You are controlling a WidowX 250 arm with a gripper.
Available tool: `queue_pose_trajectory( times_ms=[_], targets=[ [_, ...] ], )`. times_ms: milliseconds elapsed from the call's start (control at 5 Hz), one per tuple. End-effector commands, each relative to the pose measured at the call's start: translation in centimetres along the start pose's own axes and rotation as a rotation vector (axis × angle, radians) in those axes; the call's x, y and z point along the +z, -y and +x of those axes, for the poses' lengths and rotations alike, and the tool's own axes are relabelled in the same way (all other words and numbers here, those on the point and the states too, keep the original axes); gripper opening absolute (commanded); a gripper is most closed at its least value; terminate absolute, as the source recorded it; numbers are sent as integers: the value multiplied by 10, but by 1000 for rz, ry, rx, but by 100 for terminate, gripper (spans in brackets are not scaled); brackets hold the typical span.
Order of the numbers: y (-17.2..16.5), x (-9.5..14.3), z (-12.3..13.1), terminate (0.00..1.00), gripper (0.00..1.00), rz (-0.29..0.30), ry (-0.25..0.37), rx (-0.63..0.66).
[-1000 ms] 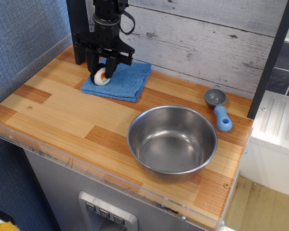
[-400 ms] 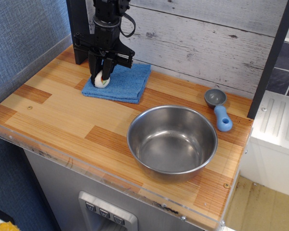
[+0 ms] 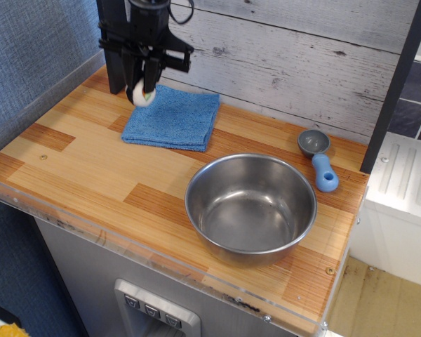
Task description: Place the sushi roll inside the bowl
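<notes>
My black gripper (image 3: 144,90) hangs at the back left of the wooden counter, above the far left corner of a blue cloth (image 3: 172,117). It is shut on the sushi roll (image 3: 142,95), whose white end with an orange centre shows between the fingers. The roll is lifted clear of the cloth. The large shiny steel bowl (image 3: 250,206) stands empty on the counter's front right, well apart from the gripper.
A small grey scoop with a blue handle (image 3: 320,158) lies behind the bowl on the right. A grey plank wall runs along the back and a blue wall along the left. The counter's front edge has a clear plastic lip (image 3: 154,260).
The gripper closed on the sushi roll on the cloth and has risen, lifting the roll off the cloth. The cloth shifted slightly.
</notes>
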State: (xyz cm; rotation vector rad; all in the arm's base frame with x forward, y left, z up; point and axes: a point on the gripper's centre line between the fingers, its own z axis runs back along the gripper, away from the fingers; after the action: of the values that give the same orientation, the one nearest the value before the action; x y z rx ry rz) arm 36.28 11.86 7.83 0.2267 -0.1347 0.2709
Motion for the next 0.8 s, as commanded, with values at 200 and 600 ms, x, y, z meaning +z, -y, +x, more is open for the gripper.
queue_pose_trajectory(
  times_ms=[200,600],
  targets=[
    [39,86,-26,0,0,-87,160,-70],
    [86,104,-71,0,0,-155,180,-183]
  ],
)
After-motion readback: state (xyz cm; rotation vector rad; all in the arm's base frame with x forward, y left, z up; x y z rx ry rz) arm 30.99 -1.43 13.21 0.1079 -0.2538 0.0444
